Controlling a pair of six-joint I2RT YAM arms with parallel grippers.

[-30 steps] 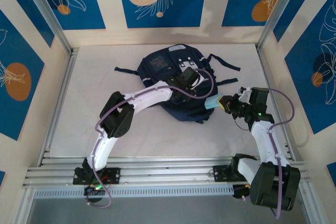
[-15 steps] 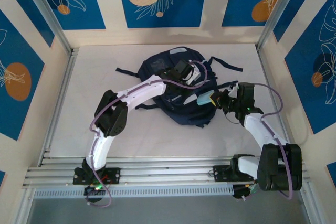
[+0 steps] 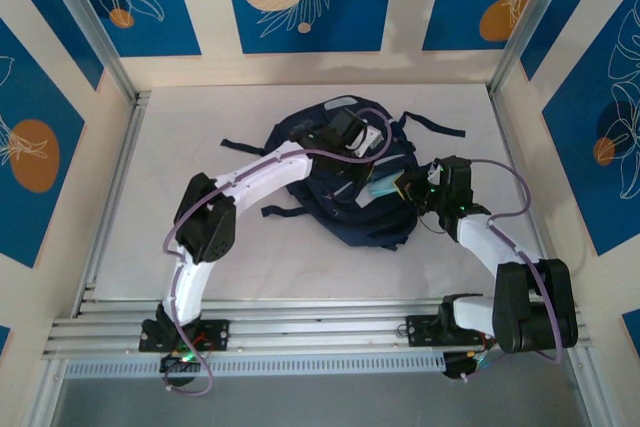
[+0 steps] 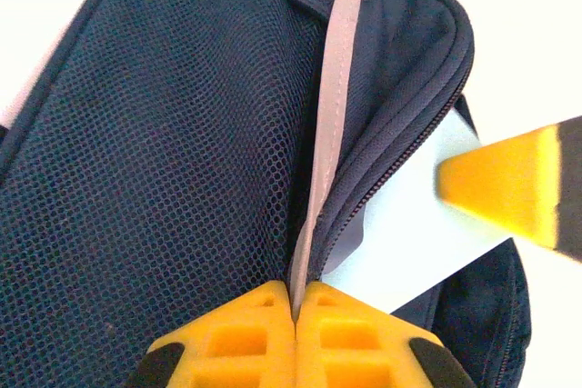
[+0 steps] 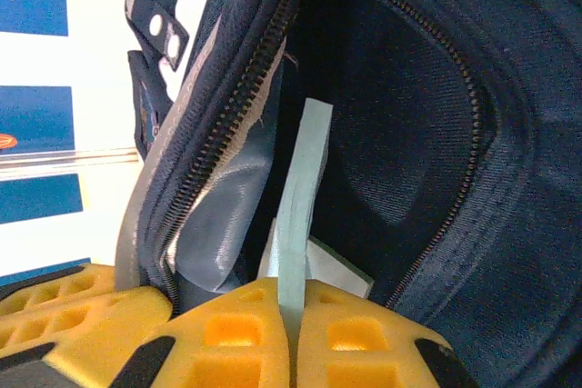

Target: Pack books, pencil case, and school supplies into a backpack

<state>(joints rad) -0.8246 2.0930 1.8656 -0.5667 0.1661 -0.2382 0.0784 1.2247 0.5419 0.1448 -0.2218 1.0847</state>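
Left hand (image 4: 296,306) pinches the backpack (image 4: 164,152); right hand (image 5: 289,306) grips the pad (image 5: 306,156) (edge-on) inside.

The left arm (image 3: 270,167) and right arm (image 3: 492,243) had white links, black joints and trailing lilac cables (image 3: 167,237). Their fingers (image 4: 245,333) were orange-yellow, moulded with square recesses.

Left gripper (image 4: 296,304) at bottom edge, yellow jaws pressed together on pale grey stripe (image 4: 333,102) of backpack (image 4: 155,161). Navy mesh panel (image 4: 182,224) left of stripe. Zipper (image 4: 393,138) curves along right, mouth gaping. Light-blue pad (image 4: 409,229) slants partly inside mouth. Right gripper's yellow fingertip (image 4: 505,179), blurred, lies against pad's outer part.
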